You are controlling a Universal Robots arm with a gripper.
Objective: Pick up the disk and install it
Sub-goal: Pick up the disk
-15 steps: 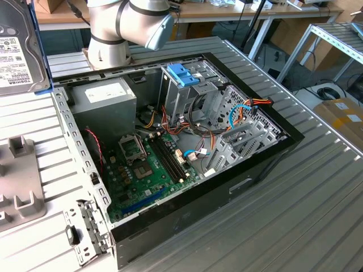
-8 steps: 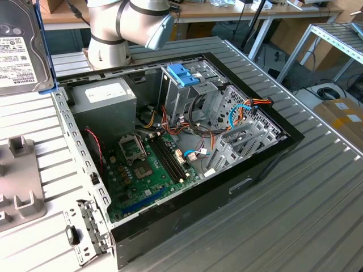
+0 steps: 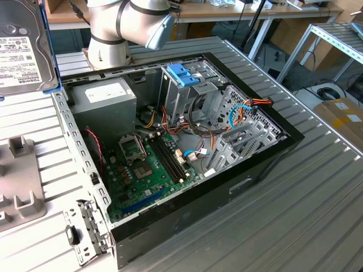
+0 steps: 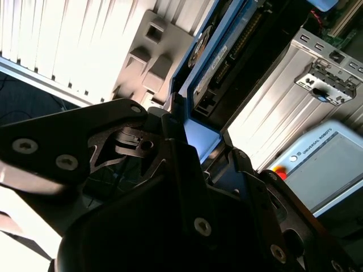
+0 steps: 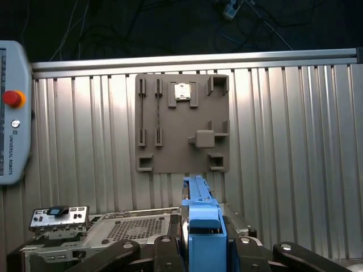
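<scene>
- The end effector (image 5: 203,246) is closed on the disk (image 3: 22,45), with its black fingers (image 5: 232,255) clamping the blue carrier from both sides.
- In the exterior view the disk hangs in the upper corner at the exterior view's left, label showing, lifted clear of the tabletop (image 3: 317,187).
- A grey fixture (image 5: 181,122) lies flat on the tabletop.
- The open case (image 3: 187,147) sits mid-tabletop, with a blue bracket (image 3: 182,73) atop its cage.
</scene>
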